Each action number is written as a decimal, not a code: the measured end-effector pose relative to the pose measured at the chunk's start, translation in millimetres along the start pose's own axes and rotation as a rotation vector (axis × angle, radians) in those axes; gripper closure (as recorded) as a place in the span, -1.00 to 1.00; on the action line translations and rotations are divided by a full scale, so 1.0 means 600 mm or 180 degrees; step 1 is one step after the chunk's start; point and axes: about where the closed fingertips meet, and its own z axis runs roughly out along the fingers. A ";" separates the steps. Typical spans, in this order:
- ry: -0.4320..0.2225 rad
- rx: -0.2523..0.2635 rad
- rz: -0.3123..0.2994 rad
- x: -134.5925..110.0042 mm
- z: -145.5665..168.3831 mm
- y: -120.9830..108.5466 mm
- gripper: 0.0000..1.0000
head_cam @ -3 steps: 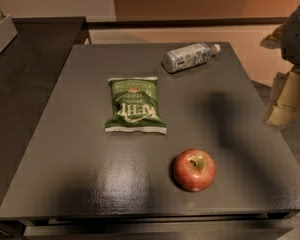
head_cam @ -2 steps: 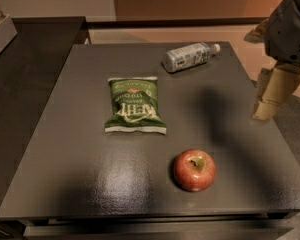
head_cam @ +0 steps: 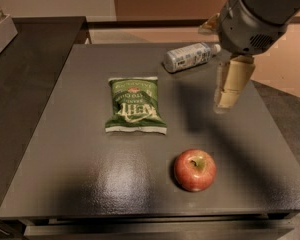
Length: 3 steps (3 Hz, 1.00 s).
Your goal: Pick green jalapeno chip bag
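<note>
The green jalapeno chip bag (head_cam: 135,105) lies flat on the dark table (head_cam: 80,174), left of centre, with white lettering, a small red mark and pale crimped ends. My gripper (head_cam: 226,98) hangs from the grey arm at the upper right. It is above the table's right part, well to the right of the bag and not touching it. It holds nothing that I can see.
A clear plastic bottle with a white label (head_cam: 189,57) lies on its side at the table's back, just left of the gripper. A red apple (head_cam: 194,169) stands near the front, right of centre. A darker counter (head_cam: 25,64) adjoins on the left.
The arm and gripper have moved left, from beyond the table's right edge to over the table's right part. The bag, bottle and apple have not moved.
</note>
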 end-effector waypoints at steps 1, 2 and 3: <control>-0.0090 -0.0074 -0.0323 -0.048 0.032 -0.020 -1.00; -0.0124 -0.0184 -0.0617 -0.090 0.070 -0.029 -1.00; -0.0103 -0.0315 -0.0811 -0.125 0.110 -0.031 -1.00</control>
